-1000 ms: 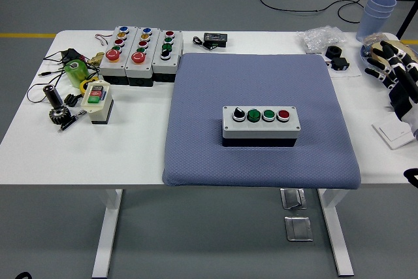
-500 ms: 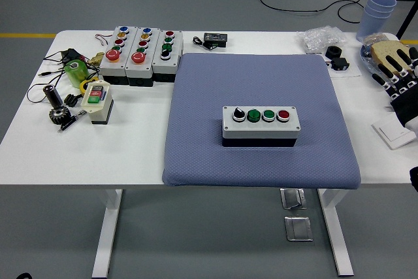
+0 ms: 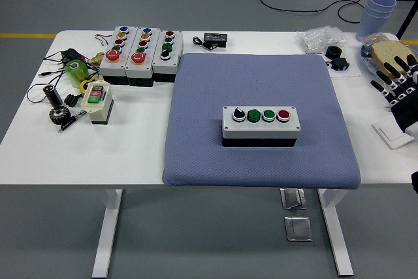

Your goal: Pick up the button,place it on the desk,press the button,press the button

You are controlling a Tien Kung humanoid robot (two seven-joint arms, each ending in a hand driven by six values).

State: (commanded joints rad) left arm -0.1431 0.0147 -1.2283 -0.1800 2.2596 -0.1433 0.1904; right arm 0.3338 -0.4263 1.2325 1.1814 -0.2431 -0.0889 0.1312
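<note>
A grey button box point(image 3: 260, 122) lies on the blue mat point(image 3: 255, 89), a little in front of the mat's middle. Its top carries a black selector knob, two green buttons and a red button in a row. My right hand point(image 3: 400, 82) hangs over the table's right edge, well to the right of the box, with its fingers spread and nothing in them. The left arm does not show.
Three more button boxes point(image 3: 140, 53) stand at the back left, with a small beige box point(image 3: 96, 100), a green item, a gear and cables beside them. At the back right are blue stacked cups point(image 3: 377, 12), a plastic bag, a plate with bread point(image 3: 385, 50) and a white switch plate point(image 3: 394, 134).
My right hand has drawn back to the right, toward the table's edge, and its fingers have spread. The button box has not moved.
</note>
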